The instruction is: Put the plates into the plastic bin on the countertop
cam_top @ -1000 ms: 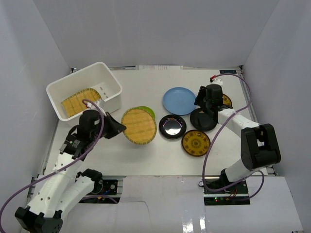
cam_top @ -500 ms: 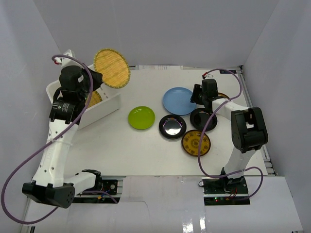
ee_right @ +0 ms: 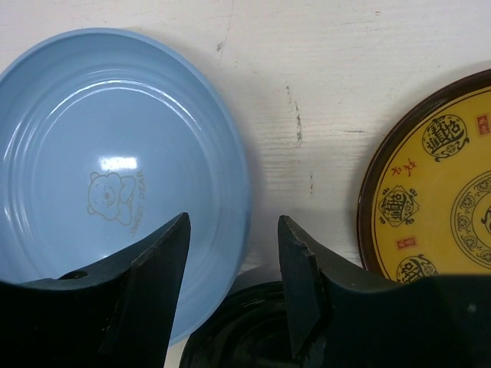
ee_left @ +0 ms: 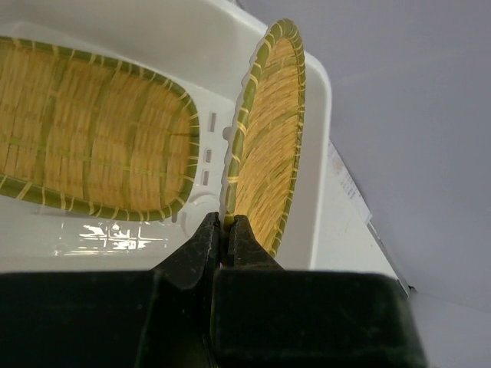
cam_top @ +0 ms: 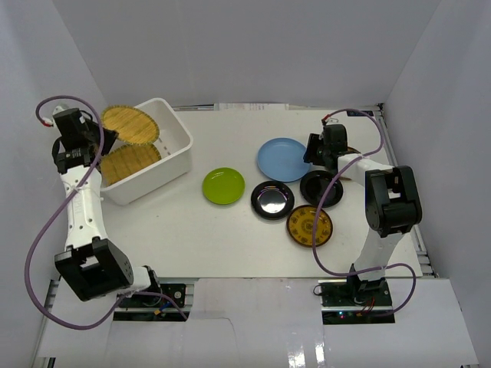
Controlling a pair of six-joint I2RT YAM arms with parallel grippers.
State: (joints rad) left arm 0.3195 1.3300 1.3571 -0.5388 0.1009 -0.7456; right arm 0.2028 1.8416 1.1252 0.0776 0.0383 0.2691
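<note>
My left gripper (cam_top: 106,139) (ee_left: 227,222) is shut on the rim of a woven straw-yellow plate (cam_top: 130,125) (ee_left: 268,146) and holds it on edge over the white plastic bin (cam_top: 178,142) (ee_left: 318,115). A second woven plate (cam_top: 127,162) (ee_left: 88,130) lies inside the bin. My right gripper (cam_top: 314,152) (ee_right: 234,241) is open, with its jaws astride the right rim of the light blue plate (cam_top: 281,159) (ee_right: 115,169). A lime green plate (cam_top: 223,185), two black plates (cam_top: 272,200) (cam_top: 317,188) and a gold-patterned plate (cam_top: 309,225) lie on the countertop (cam_top: 230,238). Another gold-patterned plate (ee_right: 441,192) lies right of the gripper.
White walls (cam_top: 430,115) close the countertop on the left, back and right. The bin stands at the far left corner, turned at an angle. The black plate under my right gripper (ee_right: 253,337) touches the blue plate's rim.
My left arm carried the woven plate from high above the bin's back corner down and left over the bin. The right gripper stayed at the blue plate's rim.
</note>
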